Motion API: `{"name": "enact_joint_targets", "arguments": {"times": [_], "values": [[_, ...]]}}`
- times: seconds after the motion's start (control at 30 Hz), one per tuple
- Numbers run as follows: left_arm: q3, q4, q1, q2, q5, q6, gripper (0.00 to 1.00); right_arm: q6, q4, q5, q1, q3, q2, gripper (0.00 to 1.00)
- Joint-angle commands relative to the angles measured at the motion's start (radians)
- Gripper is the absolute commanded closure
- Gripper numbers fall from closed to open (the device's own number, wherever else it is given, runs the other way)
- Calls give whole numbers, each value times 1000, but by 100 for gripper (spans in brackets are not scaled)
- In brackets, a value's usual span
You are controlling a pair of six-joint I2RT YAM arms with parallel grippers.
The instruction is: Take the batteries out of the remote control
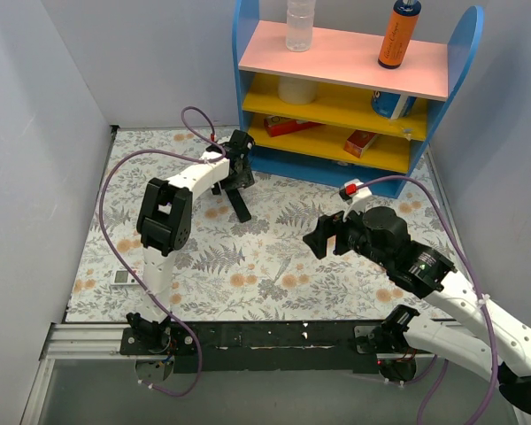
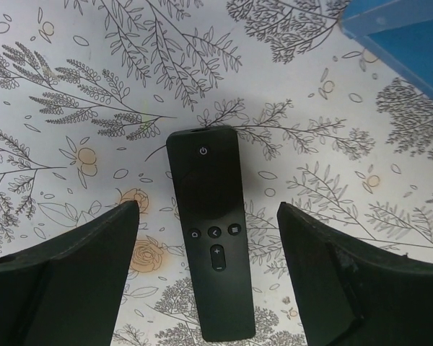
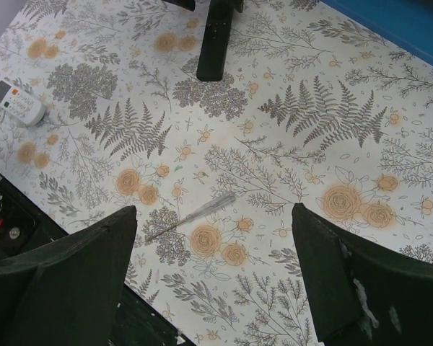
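Observation:
The remote control (image 1: 241,204) is a slim black bar lying button side up on the floral mat, in front of the blue shelf. My left gripper (image 1: 238,177) hangs right over it. In the left wrist view the remote control (image 2: 211,245) lies lengthwise between the two fingers, and my left gripper (image 2: 208,207) is open with a gap of mat on each side. My right gripper (image 1: 326,235) hovers open over the middle right of the mat, nothing between its fingers (image 3: 72,267). From there the remote control (image 3: 211,40) shows at the top edge. The batteries are hidden.
A blue shelf (image 1: 336,168) with pink and yellow boards stands at the back, carrying bottles and small boxes. A small white device (image 1: 121,277) lies near the mat's left front edge. A thin clear stick (image 3: 191,215) lies on the mat under my right gripper.

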Motion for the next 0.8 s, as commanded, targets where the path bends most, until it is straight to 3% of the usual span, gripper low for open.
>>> {"name": "enact_joint_targets", "arguments": {"times": [0.0, 0.77], "values": [[34, -25, 1, 2, -50, -13, 23, -20, 2, 15, -4, 1, -24, 6], [-82, 32, 1, 13, 0, -1, 32, -6, 21, -8, -2, -7, -41, 8]]}}
